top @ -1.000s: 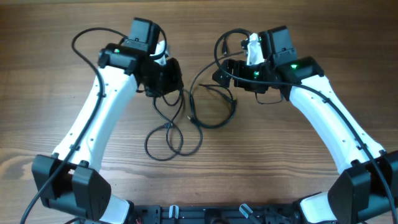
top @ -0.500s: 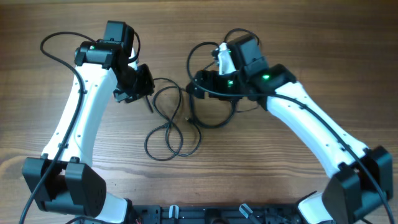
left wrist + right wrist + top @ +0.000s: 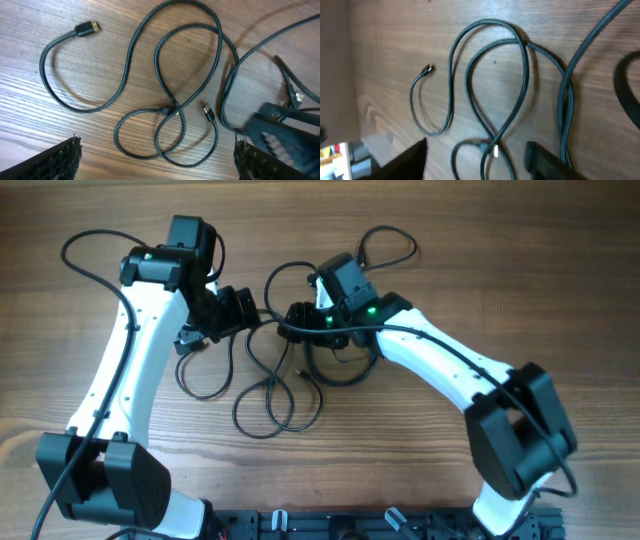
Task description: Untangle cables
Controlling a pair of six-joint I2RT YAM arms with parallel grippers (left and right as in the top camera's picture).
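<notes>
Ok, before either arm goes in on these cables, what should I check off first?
1. Left gripper empty, jaws open: ok.
2. Right gripper empty, jaws open: ok.
3. Crossing of the cables in view: ok, both wrist views show it.
4. Loose plug end lying apart from the loops: ok.
5. Clearance between the two grippers: cannot tell; the overhead view shows them close together.

Thin blk cables (image 3: pixel 167 109) lie flat, looping & crossing over each other; one plug end (image 3: pixel 87 28) upper left, another (image 3: pixel 208 111) nr the crossing.
</notes>
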